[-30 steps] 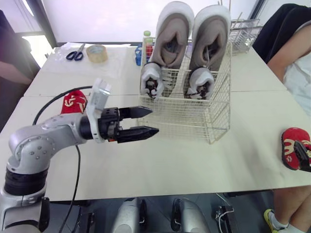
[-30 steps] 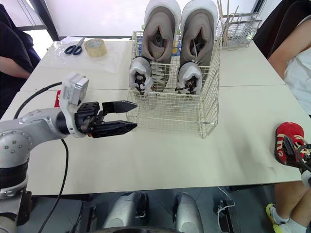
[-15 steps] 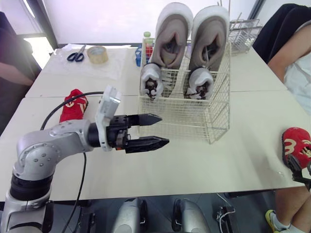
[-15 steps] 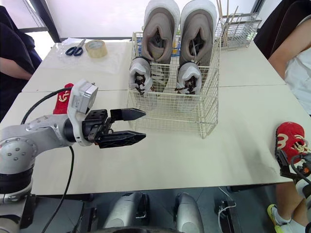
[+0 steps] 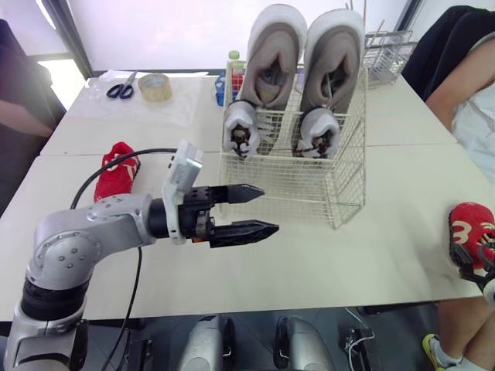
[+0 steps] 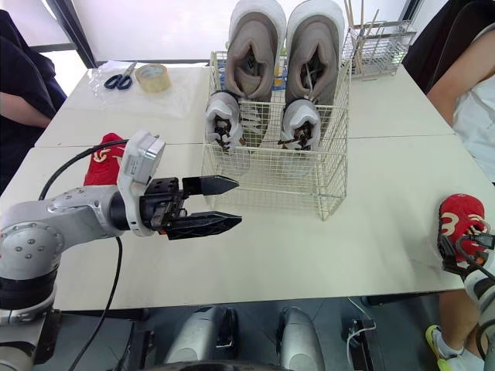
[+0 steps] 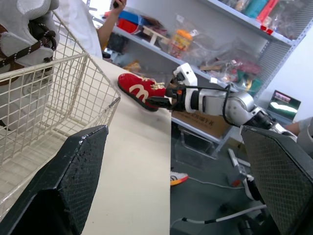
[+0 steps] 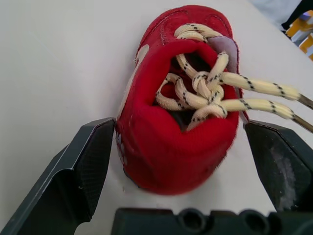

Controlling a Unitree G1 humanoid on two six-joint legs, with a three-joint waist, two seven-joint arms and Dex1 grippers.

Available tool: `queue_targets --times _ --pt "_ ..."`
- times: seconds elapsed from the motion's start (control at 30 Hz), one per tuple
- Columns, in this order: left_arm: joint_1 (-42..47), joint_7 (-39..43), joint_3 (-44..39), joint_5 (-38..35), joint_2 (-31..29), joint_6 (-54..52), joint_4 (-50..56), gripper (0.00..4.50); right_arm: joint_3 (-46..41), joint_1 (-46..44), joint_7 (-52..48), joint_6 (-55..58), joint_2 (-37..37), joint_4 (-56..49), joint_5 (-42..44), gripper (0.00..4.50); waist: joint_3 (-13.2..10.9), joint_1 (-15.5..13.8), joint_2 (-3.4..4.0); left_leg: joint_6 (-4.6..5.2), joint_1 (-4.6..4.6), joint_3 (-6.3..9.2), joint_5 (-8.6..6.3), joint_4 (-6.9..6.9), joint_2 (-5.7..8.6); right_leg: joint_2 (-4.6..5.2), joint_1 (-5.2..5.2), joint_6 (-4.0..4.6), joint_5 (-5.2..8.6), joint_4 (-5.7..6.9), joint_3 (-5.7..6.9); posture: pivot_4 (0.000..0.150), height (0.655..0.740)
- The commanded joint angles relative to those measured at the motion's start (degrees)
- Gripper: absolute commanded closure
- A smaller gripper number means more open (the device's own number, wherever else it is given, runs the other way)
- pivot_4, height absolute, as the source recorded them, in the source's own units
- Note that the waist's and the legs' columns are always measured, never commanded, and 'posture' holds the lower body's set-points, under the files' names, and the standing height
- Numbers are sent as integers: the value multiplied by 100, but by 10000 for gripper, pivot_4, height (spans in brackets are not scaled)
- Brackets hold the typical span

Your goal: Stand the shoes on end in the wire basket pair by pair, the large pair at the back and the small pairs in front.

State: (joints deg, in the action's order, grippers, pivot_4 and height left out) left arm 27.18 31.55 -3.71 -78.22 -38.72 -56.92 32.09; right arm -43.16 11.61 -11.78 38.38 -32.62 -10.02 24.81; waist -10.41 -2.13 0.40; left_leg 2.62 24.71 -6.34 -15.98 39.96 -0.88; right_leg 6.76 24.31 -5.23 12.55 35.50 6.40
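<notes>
Showing scissors (image 5: 120,89) and tape (image 5: 155,85) at 11 o'clock, wire basket (image 5: 309,185) at 12, left claw (image 5: 270,209) open before it, right claw (image 8: 178,123) open astride red shoe (image 8: 161,147) at 3.

You are viewing: pale tables (image 5: 348,247) sitting pushed together, a bright window (image 5: 155,31) glowing behind them, cluttered shelving (image 7: 230,34) standing against a white wall (image 7: 301,73)

Bright daylight from blown-out rear window (image 5: 155,31); soft shadows on table (image 5: 332,259)
</notes>
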Motion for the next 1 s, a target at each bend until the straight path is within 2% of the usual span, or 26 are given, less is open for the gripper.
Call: queue_targets --times 0.03,0.2,0.27,0.3,0.47,0.63,0.8,1.0 --pt "101 -17 -53 -34 -53 70 131 0 -30 -173 -29 -166 -179 172 -130 8917 0 -2 0 0 0 0 0 0 0 0 0 -1 0 0 0 1500 7400" --pt "183 -29 -55 41 -72 80 68 0 6 -366 -79 -288 -181 370 -211 32784 0 2 0 -1 -1 -2 1 1 0 0 -2 -2 -1 1 0 1500 7400" --pt "218 -2 -56 92 -66 100 11 0 -29 -416 -94 -374 -161 348 -192 39826 0 4 0 -1 -4 -2 1 1 0 0 -4 -2 -1 0 -1 1500 7400" --pt "240 25 -60 129 -60 118 -39 0 -74 -479 -79 -405 -139 317 -146 41884 0 6 0 -1 -4 -2 1 1 0 0 -4 -2 -1 1 -1 1500 7400" --pt "417 186 -162 266 -5 208 -444 0 -237 -953 -79 -632 -323 -136 18 42777 1 9 11 -1 -8 -5 1 0 0 -1 -4 -3 -1 3 -3 1500 7400" --pt "817 526 -239 413 -18 247 -1051 0 -168 -1935 -575 -860 -1226 -775 265 42777 -6 33 40 -1 -9 -12 1 0 1 -1 0 -7 -3 5 -7 1500 7400" --pt "1337 911 -289 543 31 240 -1757 0 650 -2498 -1547 -1724 -2109 -1189 -53 42777 -8 12 32 -7 -12 -6 4 -12 -3 -8 0 -29 -5 5 -2 1500 7400" --pt "1933 1546 -301 801 -114 104 -2543 0 1890 -3270 -2793 -2757 -2678 -1536 -152 42777 -14 21 25 -3 -10 -14 3 -7 0 -3 -1 -34 -6 -2 -5 1500 7400"
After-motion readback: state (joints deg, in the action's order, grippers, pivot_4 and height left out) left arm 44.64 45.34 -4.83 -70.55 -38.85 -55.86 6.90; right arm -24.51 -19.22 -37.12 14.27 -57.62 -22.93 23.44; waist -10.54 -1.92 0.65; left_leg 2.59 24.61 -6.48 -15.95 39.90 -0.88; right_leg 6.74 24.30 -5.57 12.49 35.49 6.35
